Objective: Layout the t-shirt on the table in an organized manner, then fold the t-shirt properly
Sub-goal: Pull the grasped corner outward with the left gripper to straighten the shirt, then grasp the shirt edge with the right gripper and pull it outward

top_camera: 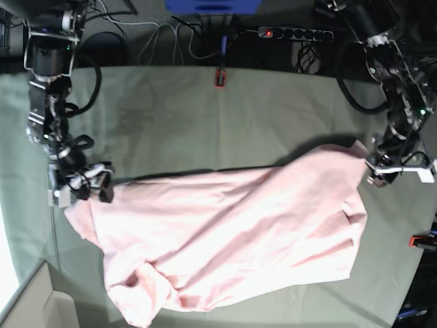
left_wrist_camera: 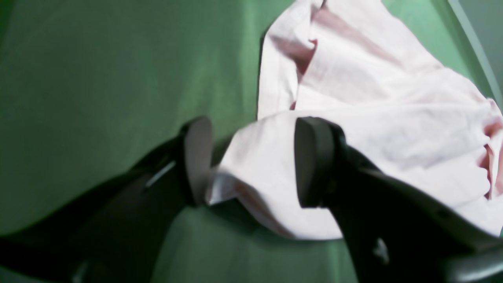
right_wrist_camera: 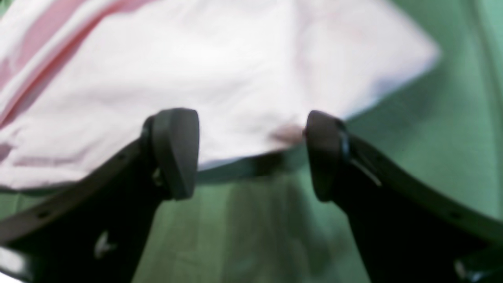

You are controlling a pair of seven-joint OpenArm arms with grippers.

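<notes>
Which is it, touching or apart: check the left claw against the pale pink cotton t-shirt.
Apart. The left wrist view shows the pale pink cotton t-shirt corner lying beyond and below the open left claw fingers, its edge against neither pad.

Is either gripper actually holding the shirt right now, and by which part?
Neither. The left gripper and right gripper both stand open, the left above an edge of the t-shirt and the right straddling one without clamping it.

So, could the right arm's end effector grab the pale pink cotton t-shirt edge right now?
Probably yes: the right end effector is open, with the pale pink cotton t-shirt edge just ahead and nothing between.
</notes>
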